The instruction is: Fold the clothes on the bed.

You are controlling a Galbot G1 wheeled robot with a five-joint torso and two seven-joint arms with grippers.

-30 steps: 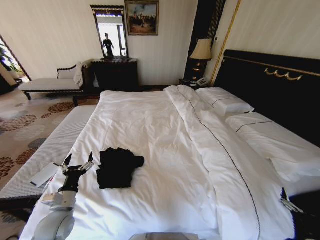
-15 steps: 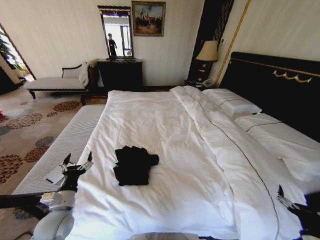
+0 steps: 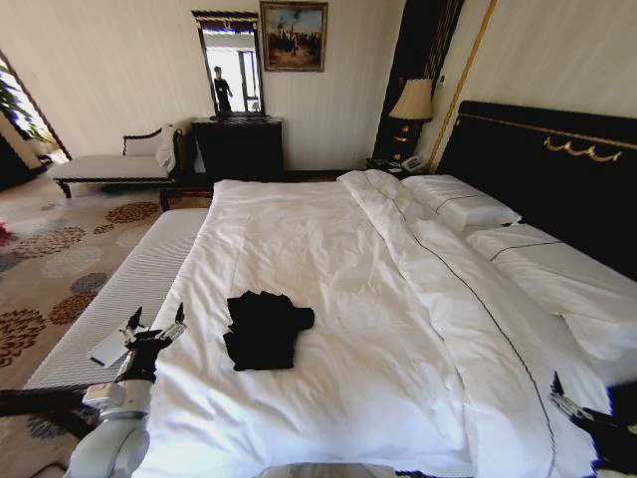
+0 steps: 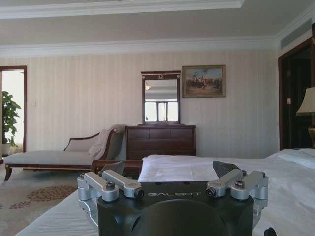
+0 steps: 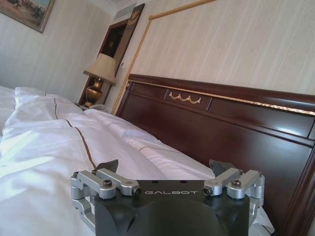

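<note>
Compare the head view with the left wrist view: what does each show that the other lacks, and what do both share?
Head view alone: the black T-shirt lying bunched on the bed, the dark headboard, and the right gripper low by the bed's edge. Left wrist view alone: the ceiling and its moulding. Shared: the open left gripper, chaise lounge, dresser, mirror and painting.

"GALBOT" stands in pale letters on the dark housing just behind the left pincer [image 4: 172, 177], and likewise behind the right pincer [image 5: 167, 172].
</note>
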